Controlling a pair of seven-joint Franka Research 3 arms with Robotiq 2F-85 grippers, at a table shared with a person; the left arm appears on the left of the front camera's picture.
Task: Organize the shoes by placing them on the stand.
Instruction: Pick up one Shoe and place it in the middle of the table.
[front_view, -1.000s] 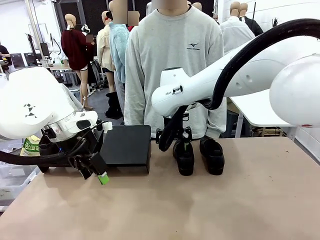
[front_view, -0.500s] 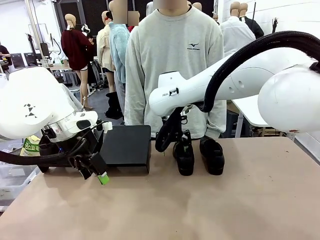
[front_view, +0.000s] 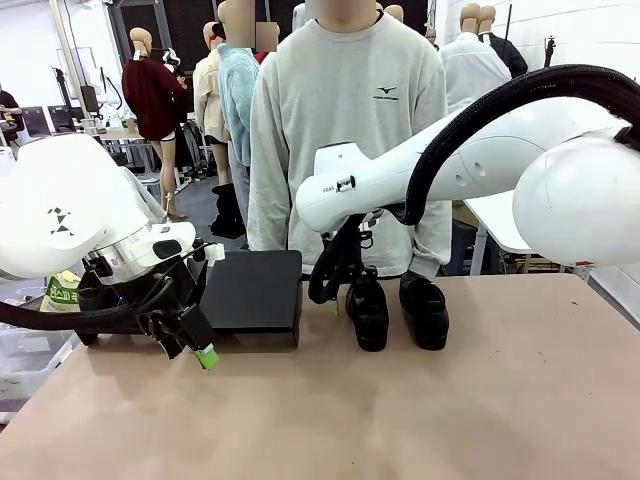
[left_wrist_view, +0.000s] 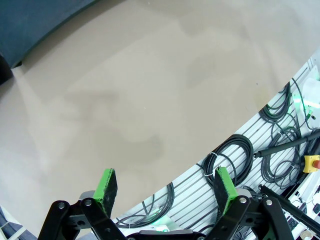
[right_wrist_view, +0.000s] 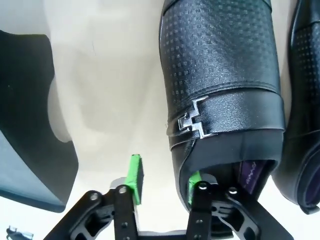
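Tan matte surface (front_view: 450, 400), mostly bare. Low black flat-topped stand (front_view: 255, 290) sits left of centre, top bare as far as shown. Matte black slip-on buckled shoe (right_wrist_view: 220, 75) stands just right of the stand, toe away from the robot. Second matte black shoe (right_wrist_view: 305, 100) is close beside it; can't tell if they touch.

Right hand (right_wrist_view: 165, 177) is spread and straddles the buckled shoe's collar wall. One green pad (right_wrist_view: 135, 177) is outside and apart from the wall, the other finger is inside the opening. Nothing pinched yet.

My read: grasp step. Seat deeper past the rim so the soft collar doesn't fold out, then close squarely. Lift straight up to clear the neighbour, carry left, set the sole flat and fully on the shelf.

Left hand (left_wrist_view: 166, 187) is spread and empty, near the surface's edge beside the stand. Keep it out of the drop path.

Person in a grey sweatshirt (front_view: 345, 130) stands at the far side, right behind the shoes. Coiled black cables (left_wrist_view: 235, 150) lie on a slatted panel past the edge.
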